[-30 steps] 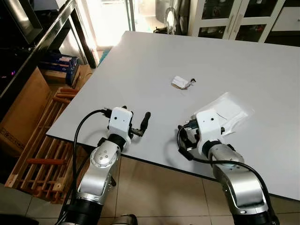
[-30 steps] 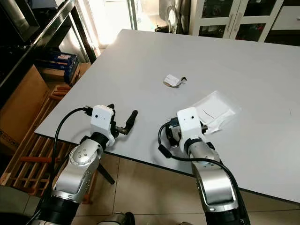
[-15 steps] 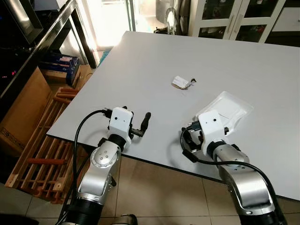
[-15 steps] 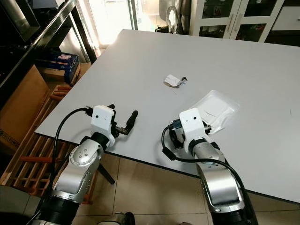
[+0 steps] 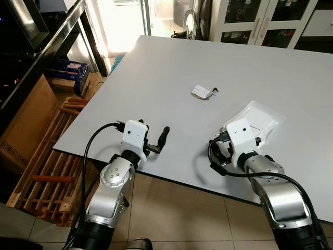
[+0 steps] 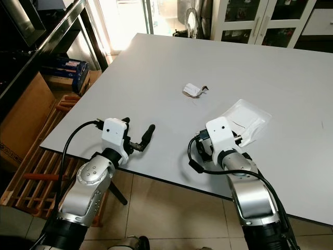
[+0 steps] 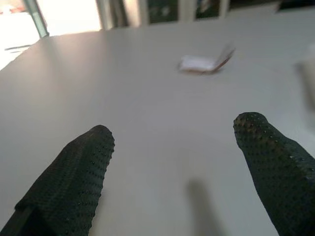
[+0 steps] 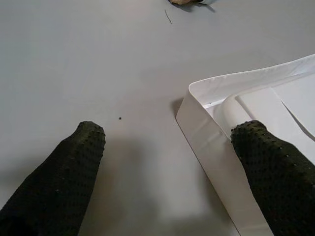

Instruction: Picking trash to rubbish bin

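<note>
**Reach for the plastic tray in hand**

Eye view: the right gripper (image 5: 244, 136) is seen at the plastic tray (image 5: 260, 121) on the surface (image 5: 156, 73).

Right wrist view: jaws are held wide, one finger (image 8: 273, 172) over the tray's edge; closing is judged next.

Left wrist view: left gripper (image 7: 172, 162) jaws are spread, crumpled wrapper (image 7: 202, 62) well ahead.

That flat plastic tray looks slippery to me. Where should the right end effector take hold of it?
Probably the plastic tray by its raised near rim, coming in low from the table's front edge. It lies flat; the open right end effector already straddles that edge.
</note>
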Controlling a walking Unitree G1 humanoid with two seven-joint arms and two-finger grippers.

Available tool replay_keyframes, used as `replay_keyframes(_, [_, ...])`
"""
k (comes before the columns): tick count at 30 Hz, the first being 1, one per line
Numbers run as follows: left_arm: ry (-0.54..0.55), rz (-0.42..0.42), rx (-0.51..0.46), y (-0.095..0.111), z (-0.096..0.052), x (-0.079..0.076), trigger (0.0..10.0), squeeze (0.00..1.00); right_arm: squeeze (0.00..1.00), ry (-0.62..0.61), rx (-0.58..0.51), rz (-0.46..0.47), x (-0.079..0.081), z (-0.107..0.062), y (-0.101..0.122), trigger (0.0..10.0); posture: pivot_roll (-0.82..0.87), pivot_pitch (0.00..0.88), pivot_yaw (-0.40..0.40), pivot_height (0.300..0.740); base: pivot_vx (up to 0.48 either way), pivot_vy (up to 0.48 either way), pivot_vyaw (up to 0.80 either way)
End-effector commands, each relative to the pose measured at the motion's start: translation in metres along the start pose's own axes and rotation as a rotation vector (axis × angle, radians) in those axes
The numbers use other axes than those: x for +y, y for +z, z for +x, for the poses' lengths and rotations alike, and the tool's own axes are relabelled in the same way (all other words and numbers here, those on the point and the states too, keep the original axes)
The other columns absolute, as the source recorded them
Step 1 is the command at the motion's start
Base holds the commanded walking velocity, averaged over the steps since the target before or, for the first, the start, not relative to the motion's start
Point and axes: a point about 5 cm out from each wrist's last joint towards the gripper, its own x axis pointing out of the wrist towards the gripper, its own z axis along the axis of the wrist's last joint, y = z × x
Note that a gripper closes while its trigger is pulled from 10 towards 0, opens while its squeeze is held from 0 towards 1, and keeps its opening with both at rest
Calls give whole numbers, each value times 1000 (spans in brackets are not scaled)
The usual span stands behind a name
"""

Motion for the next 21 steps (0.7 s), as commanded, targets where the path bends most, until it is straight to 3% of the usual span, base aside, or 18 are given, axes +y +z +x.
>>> replay_keyframes(1, [-52, -32, -23, 5, -3, -3, 10000, 0, 0, 11, 56, 19, -3, 2, -11, 10000, -15, 96, 79, 740, 0, 0, 0])
replay_keyframes(5, [-157, -43, -17, 7, -7, -9, 10000, 0, 0, 12, 61, 13, -7, 3, -13, 10000, -13, 98, 80, 740, 0, 0, 0])
replay_keyframes(8, [-176, -44, -14, 8, -8, -9, 10000, 0, 0, 12, 62, 11, -7, 3, -14, 10000, -13, 98, 80, 740, 0, 0, 0])
replay_keyframes(17, [-298, -31, 24, 11, -14, -3, 10000, 0, 0, 19, 67, -2, -14, 2, -16, 10000, -13, 102, 78, 740, 0, 0, 0])
replay_keyframes(21, [-325, -21, 33, 14, -16, 2, 10000, 0, 0, -11, 9, -8, -24, 1, -1, 10000, -12, 106, 78, 740, 0, 0, 0])
